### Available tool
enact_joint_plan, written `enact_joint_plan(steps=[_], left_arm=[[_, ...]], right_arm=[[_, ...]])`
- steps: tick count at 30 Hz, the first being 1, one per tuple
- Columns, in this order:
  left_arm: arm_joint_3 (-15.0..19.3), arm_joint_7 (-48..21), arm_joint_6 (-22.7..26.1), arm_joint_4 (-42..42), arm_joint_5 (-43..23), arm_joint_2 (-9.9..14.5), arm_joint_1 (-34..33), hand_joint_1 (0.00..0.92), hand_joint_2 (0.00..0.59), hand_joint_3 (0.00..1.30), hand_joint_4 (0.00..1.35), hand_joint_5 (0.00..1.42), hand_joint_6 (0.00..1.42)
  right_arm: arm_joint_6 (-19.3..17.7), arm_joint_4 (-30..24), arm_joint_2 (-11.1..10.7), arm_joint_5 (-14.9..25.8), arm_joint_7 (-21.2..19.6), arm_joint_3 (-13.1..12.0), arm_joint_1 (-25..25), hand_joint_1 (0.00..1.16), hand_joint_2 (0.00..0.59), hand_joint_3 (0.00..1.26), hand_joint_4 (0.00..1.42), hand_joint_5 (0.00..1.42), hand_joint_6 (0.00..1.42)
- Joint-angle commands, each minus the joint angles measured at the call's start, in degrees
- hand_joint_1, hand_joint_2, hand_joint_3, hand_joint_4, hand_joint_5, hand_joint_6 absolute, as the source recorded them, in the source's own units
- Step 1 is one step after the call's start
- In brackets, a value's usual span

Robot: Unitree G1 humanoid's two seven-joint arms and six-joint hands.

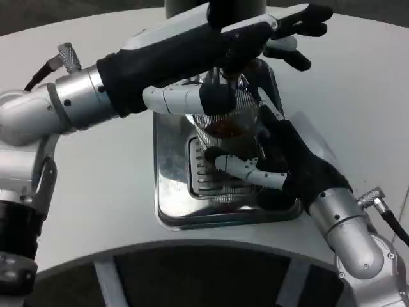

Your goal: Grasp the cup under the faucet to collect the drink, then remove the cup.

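Gripping one cup (225, 125), right hand (281, 163), one tray (167, 167)

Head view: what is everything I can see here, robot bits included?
Cup: one, clear ribbed plastic with dark reddish drink inside, standing over the drip tray, held by the right hand.
Drip tray: one, shiny silver metal with a slotted grate, at the middle of the table.
Dispenser: one, dark body at the top edge, above the cup; its faucet is hidden by the left hand.
Table: one, white, under everything.
Left hand: one, black and white, reaching across above the cup to the dispenser.
Right hand: one, black and white, fingers wrapped around the cup.
Forearms: two, silver, left and right.
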Motion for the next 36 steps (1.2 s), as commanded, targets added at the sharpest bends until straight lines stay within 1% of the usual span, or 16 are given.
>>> enact_joint_plan(steps=[1, 12, 24, 36], left_arm=[[-1.27, -1.51, 0.19, 1.21, 1.93, 0.91, 2.33, 0.000, 0.004, 0.06, 0.06, 0.20, 0.06], [-1.46, -1.17, -0.62, 1.00, 2.44, 1.11, 2.38, 0.000, 0.004, 0.06, 0.06, 0.20, 0.06], [-1.49, -0.96, -0.84, 1.19, 2.59, 1.07, 2.31, 0.000, 0.004, 0.06, 0.06, 0.20, 0.06], [-1.43, -0.74, -0.91, 1.39, 2.65, 1.14, 2.20, 0.000, 0.003, 0.06, 0.06, 0.20, 0.05]], right_arm=[[-0.99, 1.60, 0.16, 1.03, -0.94, 0.27, -1.09, 0.53, 0.171, 0.00, 0.00, 0.00, 0.00], [-1.31, 3.86, 0.09, 2.13, -1.98, 0.68, -2.69, 0.53, 0.171, 0.00, 0.00, 0.00, 0.00], [0.04, 5.46, -0.42, 2.77, -0.92, 0.96, -4.30, 0.50, 0.155, 0.00, 0.00, 0.00, 0.00], [-0.43, 7.57, 0.29, 2.74, -1.99, 1.15, -5.23, 0.48, 0.144, 0.00, 0.00, 0.00, 0.00]])
